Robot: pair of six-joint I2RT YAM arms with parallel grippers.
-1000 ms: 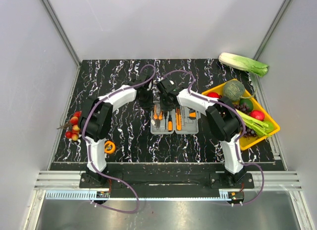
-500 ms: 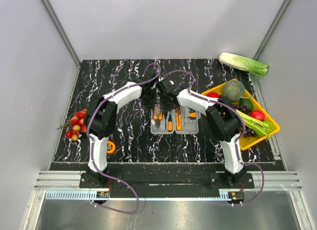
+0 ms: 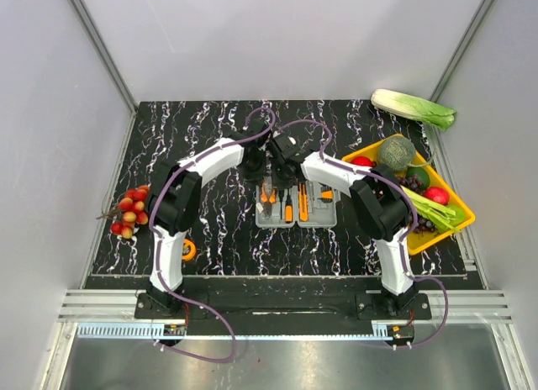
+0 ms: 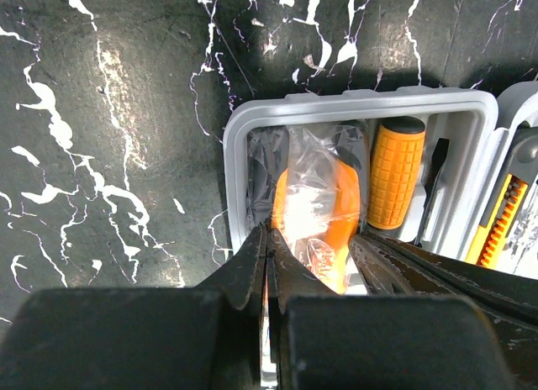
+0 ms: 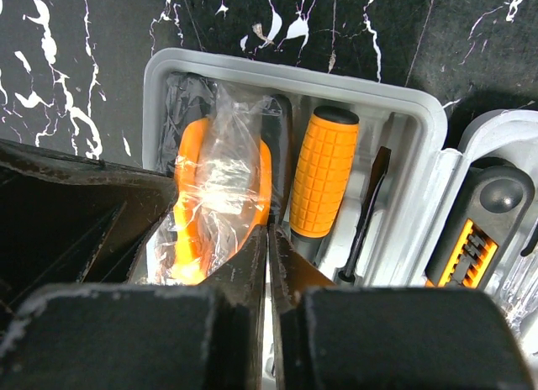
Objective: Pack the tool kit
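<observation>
Over the tool kit (image 4: 353,102), left gripper (image 4: 267,235) and right gripper (image 5: 268,231), both closed, flank bagged pliers (image 4: 336,213); even downward pressure should seat them.

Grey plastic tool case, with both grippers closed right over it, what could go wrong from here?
The left gripper and right gripper crowd side by side above the orange-handled pliers, so they could knock each other. The crinkled clear plastic wrap on the pliers bulges up; the shut grippers may snag it and drag the pliers out, or it may keep the grey plastic hinged case from closing.
</observation>
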